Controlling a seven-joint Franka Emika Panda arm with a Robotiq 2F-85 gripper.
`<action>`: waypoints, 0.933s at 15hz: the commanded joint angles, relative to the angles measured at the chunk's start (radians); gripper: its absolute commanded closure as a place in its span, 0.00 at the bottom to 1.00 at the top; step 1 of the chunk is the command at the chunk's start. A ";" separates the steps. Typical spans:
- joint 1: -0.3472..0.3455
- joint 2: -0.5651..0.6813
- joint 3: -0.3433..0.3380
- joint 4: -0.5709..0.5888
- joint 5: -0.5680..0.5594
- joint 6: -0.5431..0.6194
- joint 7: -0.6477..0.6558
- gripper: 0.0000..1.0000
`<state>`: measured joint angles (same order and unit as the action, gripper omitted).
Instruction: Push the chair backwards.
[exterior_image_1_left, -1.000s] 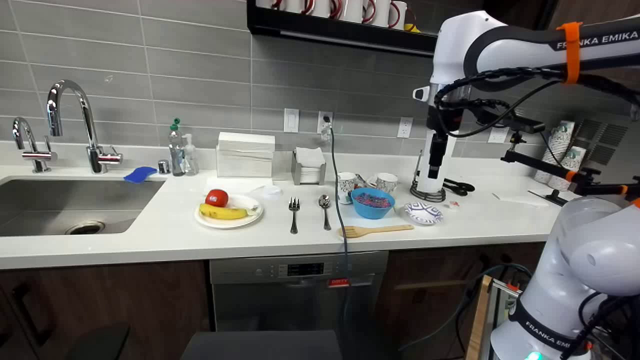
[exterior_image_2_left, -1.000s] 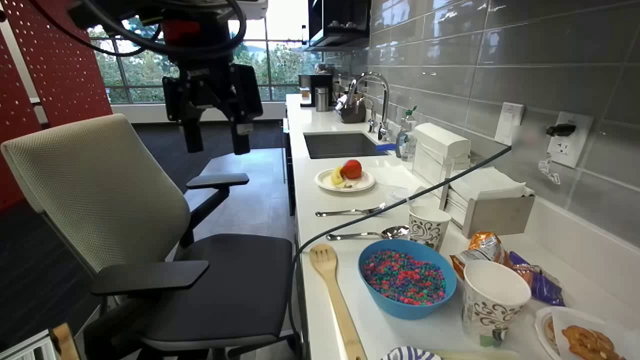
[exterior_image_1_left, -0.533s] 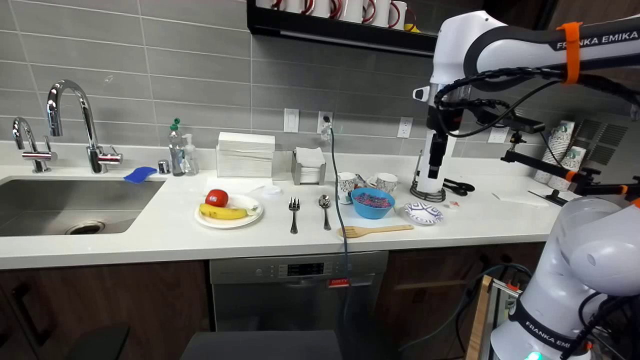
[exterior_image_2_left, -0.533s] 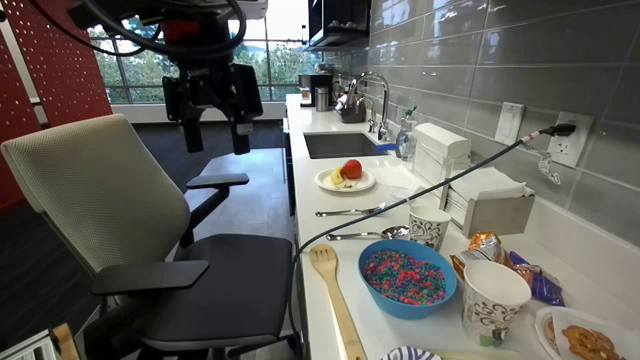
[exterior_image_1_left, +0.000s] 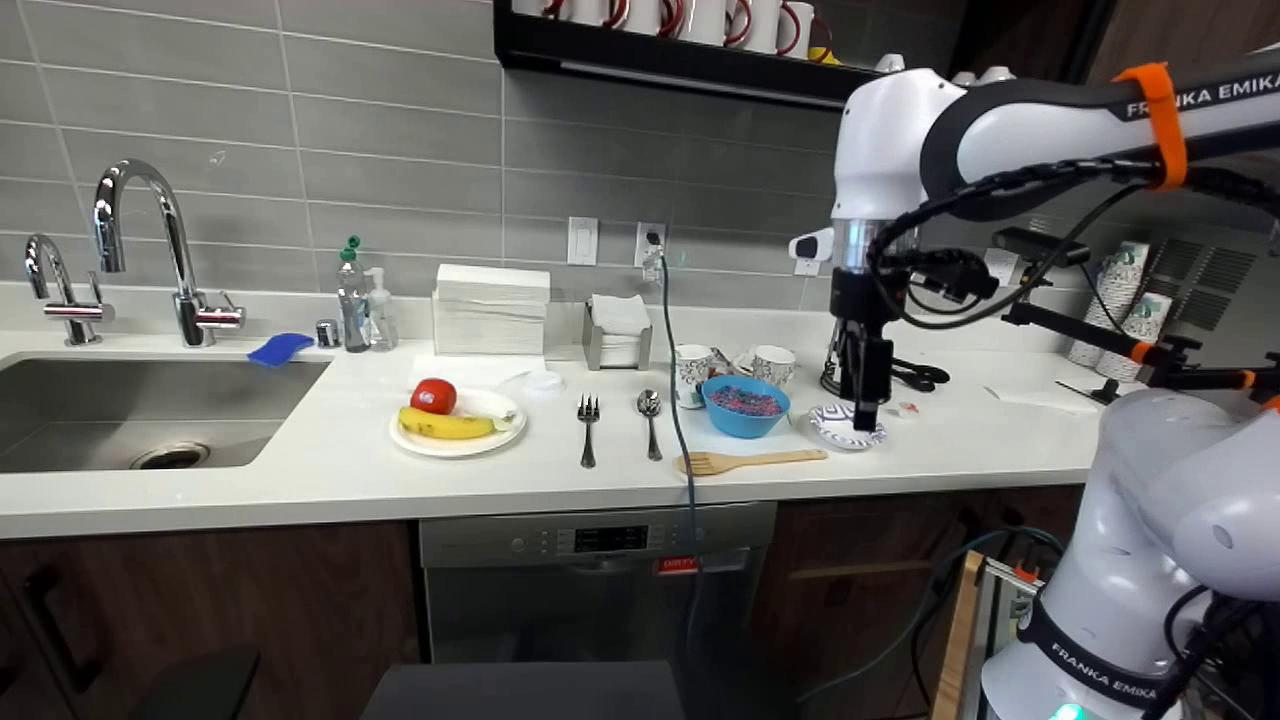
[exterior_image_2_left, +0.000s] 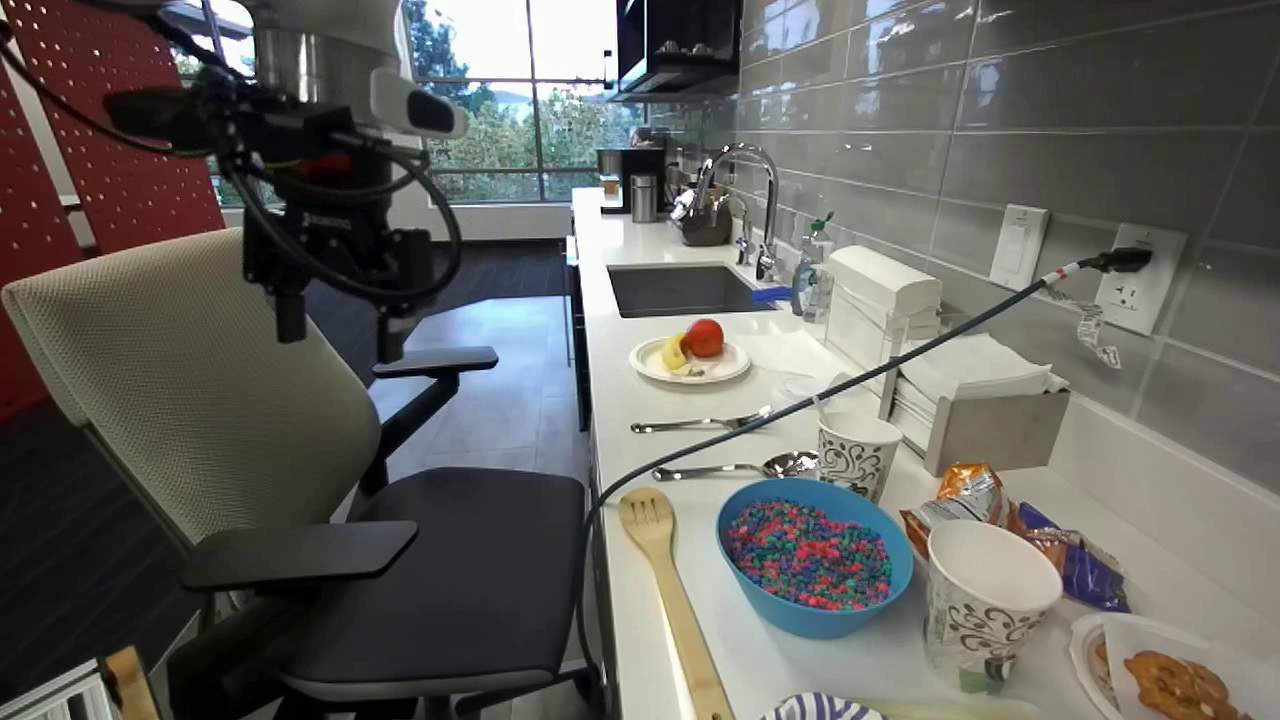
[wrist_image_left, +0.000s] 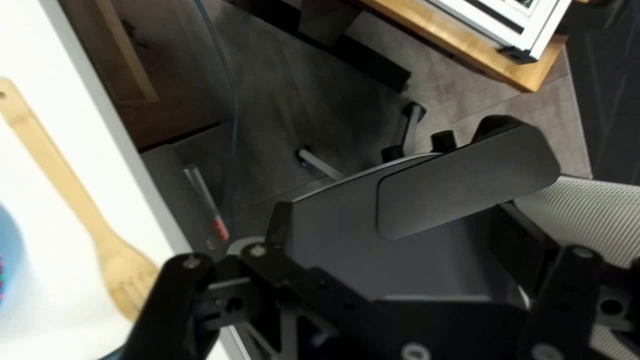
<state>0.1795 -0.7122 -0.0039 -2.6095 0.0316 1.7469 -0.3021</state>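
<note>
The chair has a dark seat (exterior_image_2_left: 460, 560), a light mesh back (exterior_image_2_left: 190, 380) and two black armrests (exterior_image_2_left: 300, 553). It stands along the counter front with its back away from the counter. In an exterior view only the seat's top (exterior_image_1_left: 520, 692) and part of an armrest (exterior_image_1_left: 200, 685) show at the bottom edge. In the wrist view the seat (wrist_image_left: 345, 250), an armrest (wrist_image_left: 465, 182) and the mesh back (wrist_image_left: 595, 215) lie below the gripper. My gripper (exterior_image_2_left: 340, 327) is open and empty, pointing down; it also shows side-on (exterior_image_1_left: 865, 410). I see no contact with the chair.
The white counter (exterior_image_2_left: 640, 630) runs beside the chair. On it are a blue bowl (exterior_image_2_left: 815, 560), a wooden spatula (exterior_image_2_left: 670, 590), paper cups (exterior_image_2_left: 990, 590) and a plate of fruit (exterior_image_2_left: 690, 375). A cable (exterior_image_2_left: 800, 405) hangs over the counter edge near the seat. A wood-edged stand (wrist_image_left: 530, 75) is nearby.
My gripper has moved lower and away from the counter, now overlapping the chair's back in an exterior view. It stays open. The chair has not moved.
</note>
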 joint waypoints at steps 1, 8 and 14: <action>0.120 0.011 0.035 -0.083 0.136 0.072 -0.067 0.25; 0.340 0.163 0.103 -0.067 0.563 0.228 -0.131 0.73; 0.325 0.209 0.183 -0.042 0.777 0.331 -0.140 0.93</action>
<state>0.5446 -0.5001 0.1433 -2.6549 0.7942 2.0925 -0.4313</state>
